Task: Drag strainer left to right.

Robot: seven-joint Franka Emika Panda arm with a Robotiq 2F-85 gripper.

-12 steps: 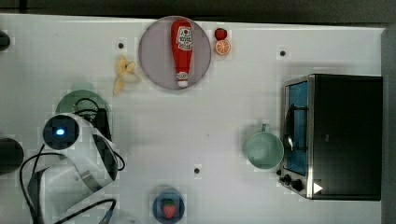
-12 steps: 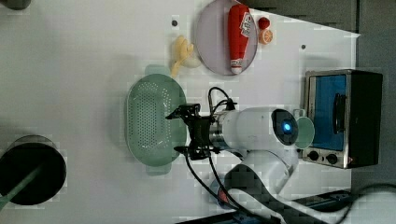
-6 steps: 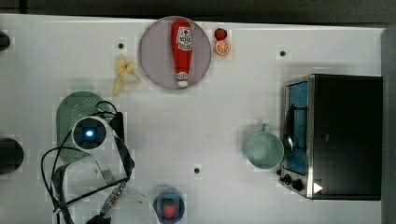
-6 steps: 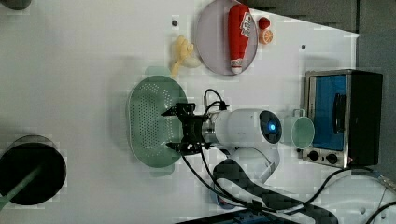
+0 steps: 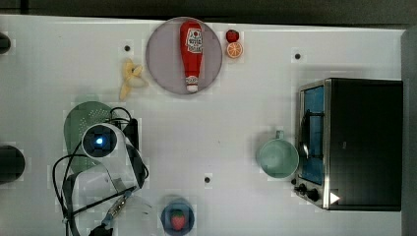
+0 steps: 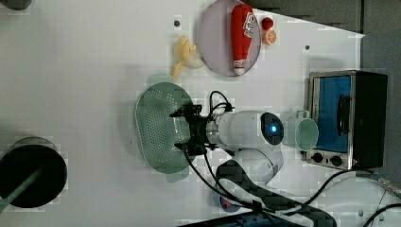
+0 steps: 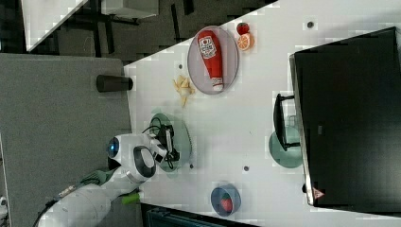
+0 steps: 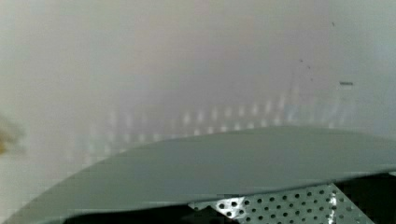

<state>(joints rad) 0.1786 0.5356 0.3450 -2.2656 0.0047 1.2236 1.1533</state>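
The pale mint-green strainer (image 5: 78, 120) lies near the top view's left edge, half covered by my arm. The left view has its holed bowl (image 6: 156, 125) in full. There my gripper (image 6: 178, 129) hangs over the strainer's rim on the mug's side, its two black fingers (image 6: 177, 114) apart and open, with nothing seen between them. I cannot tell whether they touch the rim. Close up in the wrist view are the strainer's smooth rim (image 8: 233, 168) and some holes. In the right view the strainer (image 7: 183, 135) lies partly under the black hand.
A mint-green mug (image 5: 278, 157) stands in front of a toaster oven (image 5: 359, 142) at the top view's right. A plate (image 5: 162, 59) with a ketchup bottle (image 5: 191, 49), a banana (image 5: 130, 78), a strawberry bowl (image 5: 177, 219) and a dark cup (image 5: 10, 163) surround the strainer.
My arm has swung to the top view's right, over the strainer, most of it in the first half second. The strainer has slid a little to the right.
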